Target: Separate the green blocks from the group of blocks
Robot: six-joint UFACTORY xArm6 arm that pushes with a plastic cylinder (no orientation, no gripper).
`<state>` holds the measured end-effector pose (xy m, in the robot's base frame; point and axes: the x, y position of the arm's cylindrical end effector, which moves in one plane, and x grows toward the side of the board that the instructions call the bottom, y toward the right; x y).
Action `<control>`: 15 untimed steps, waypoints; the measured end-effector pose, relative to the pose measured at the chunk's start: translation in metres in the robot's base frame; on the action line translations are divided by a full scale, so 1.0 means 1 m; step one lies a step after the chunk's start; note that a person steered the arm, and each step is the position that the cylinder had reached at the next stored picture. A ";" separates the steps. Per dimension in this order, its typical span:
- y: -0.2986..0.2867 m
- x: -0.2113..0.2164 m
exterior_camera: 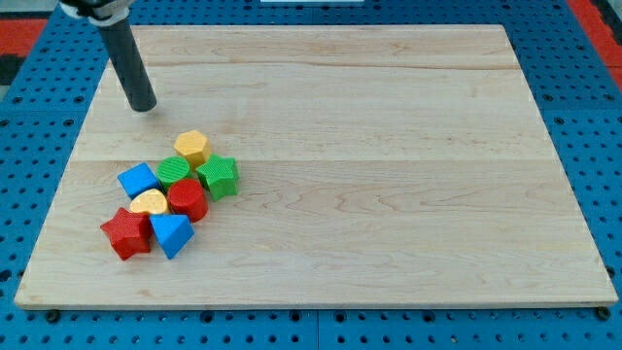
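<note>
A tight group of blocks lies at the view's lower left of the wooden board (pixel 389 146). A green star block (pixel 220 176) is at the group's right edge. A green round block (pixel 174 173) sits in the middle, touching the yellow hexagon (pixel 192 147) above it. Also in the group are a blue cube (pixel 138 181), a red cylinder (pixel 187 200), a yellow heart-shaped block (pixel 149 204), a red star block (pixel 126 232) and a blue triangular block (pixel 172 234). My tip (pixel 144 105) is at the view's upper left, apart from the group, above and left of the yellow hexagon.
The board lies on a blue perforated table (pixel 39 117). Its left edge runs close to the group of blocks.
</note>
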<state>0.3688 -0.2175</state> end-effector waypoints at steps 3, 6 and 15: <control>0.053 0.096; 0.148 0.126; 0.184 0.217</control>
<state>0.5856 -0.0335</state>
